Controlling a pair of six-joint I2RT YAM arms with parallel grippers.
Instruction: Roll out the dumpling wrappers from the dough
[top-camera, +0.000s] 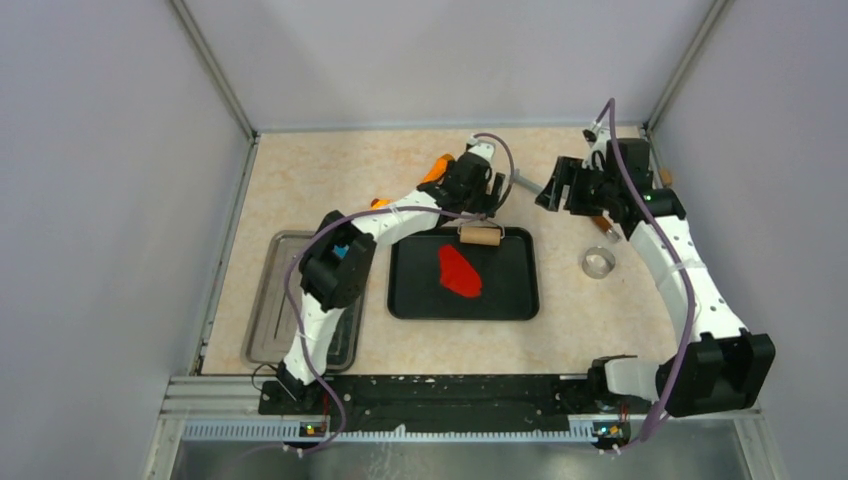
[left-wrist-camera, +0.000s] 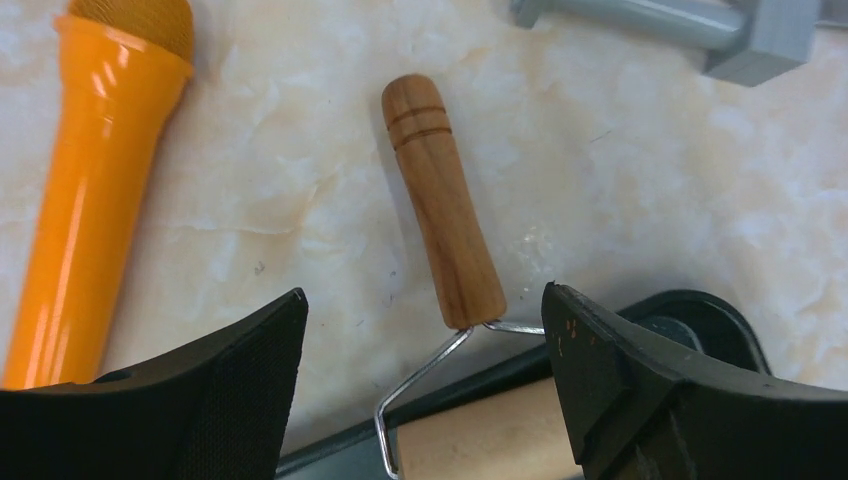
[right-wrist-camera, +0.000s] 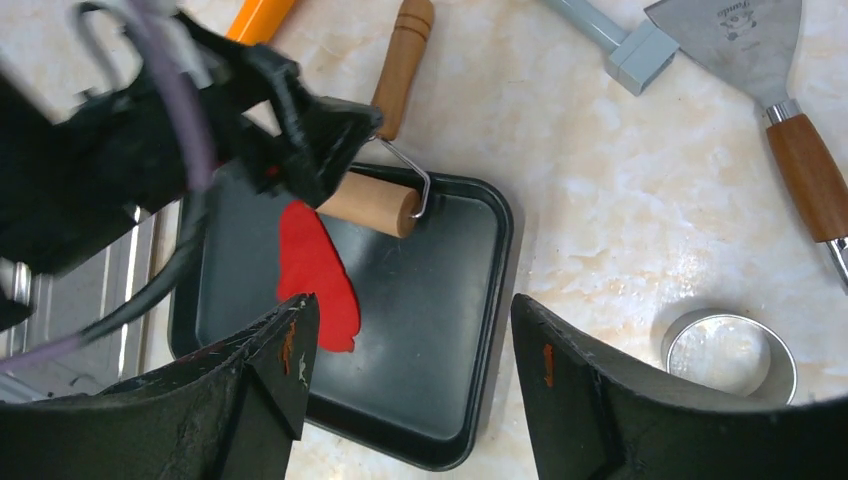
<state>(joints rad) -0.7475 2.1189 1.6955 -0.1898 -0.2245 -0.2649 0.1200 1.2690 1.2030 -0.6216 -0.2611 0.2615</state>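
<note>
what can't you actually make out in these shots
- Top view: the rolling pin's handle is hidden under the left arm; only its roller shows.
- Left wrist view: the dough is out of frame; the roller is cut by the bottom edge.
- Right wrist view: the dough's upper end is behind the left arm.
- Orange microphone: cut off or covered in every view.
- Scraper blade lettering: too small.

The orange handle (left-wrist-camera: 90, 200) — and the roller (left-wrist-camera: 445, 230) — run off-frame.
</note>
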